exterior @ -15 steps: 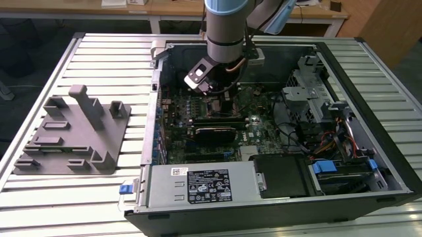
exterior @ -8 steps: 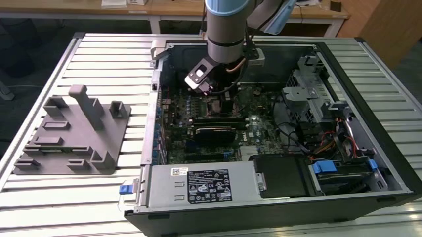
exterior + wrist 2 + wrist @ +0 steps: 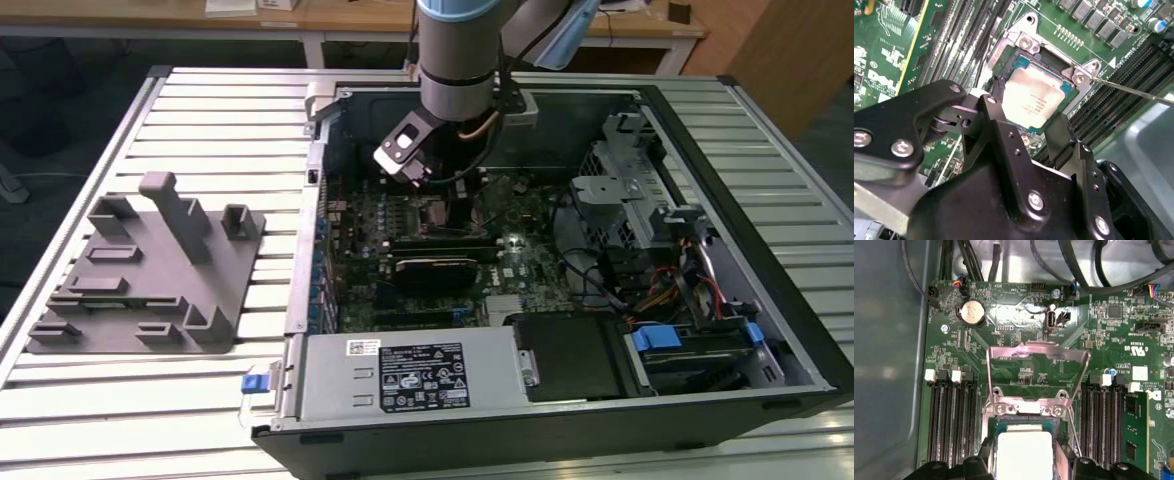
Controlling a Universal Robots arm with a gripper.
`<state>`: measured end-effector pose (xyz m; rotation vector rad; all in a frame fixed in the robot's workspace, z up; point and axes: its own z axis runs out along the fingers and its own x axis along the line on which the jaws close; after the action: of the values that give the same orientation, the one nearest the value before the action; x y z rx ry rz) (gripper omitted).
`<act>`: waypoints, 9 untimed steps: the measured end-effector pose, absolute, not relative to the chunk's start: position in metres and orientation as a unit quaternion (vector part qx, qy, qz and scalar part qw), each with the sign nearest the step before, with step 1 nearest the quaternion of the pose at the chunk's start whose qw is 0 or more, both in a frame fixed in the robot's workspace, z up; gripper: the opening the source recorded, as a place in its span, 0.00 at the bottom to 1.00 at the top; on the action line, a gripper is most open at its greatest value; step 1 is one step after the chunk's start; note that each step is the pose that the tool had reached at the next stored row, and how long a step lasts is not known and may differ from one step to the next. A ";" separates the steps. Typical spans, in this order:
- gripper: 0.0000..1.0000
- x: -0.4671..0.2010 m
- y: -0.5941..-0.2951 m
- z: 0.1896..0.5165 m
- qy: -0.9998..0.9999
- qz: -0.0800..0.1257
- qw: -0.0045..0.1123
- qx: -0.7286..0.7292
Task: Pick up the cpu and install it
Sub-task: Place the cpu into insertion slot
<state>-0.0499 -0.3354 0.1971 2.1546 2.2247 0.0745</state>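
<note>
The cpu (image 3: pixel 1035 99), a small square chip with a silvery top and a green rim, lies level in the metal-framed socket (image 3: pixel 1026 41) on the green motherboard; it also shows in the first wrist view (image 3: pixel 1024 452). My gripper (image 3: pixel 1026 109) has its black fingers (image 3: pixel 995 107) on either side of the chip, part open and not closed on it. The socket's metal load plate (image 3: pixel 1036 351) stands flipped open behind the chip, and its thin wire lever (image 3: pixel 1134 90) sticks out to one side. In the exterior view the arm (image 3: pixel 454 60) reaches down into the open computer case, with the gripper (image 3: pixel 451 188) low over the board.
Black memory slots (image 3: pixel 951 420) flank the socket, and a memory module (image 3: pixel 1134 425) stands in one. A coin battery (image 3: pixel 971 313) and black cables (image 3: pixel 1089 270) lie beyond. In the case are a power supply (image 3: pixel 407 375) and drive cage (image 3: pixel 641 200). A grey tray (image 3: pixel 147 270) sits at the exterior view's left.
</note>
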 end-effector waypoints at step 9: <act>0.60 -0.050 -0.335 0.195 0.725 0.024 0.022 0.688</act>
<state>-0.0500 -0.3354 0.1953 2.1332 2.2458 0.0750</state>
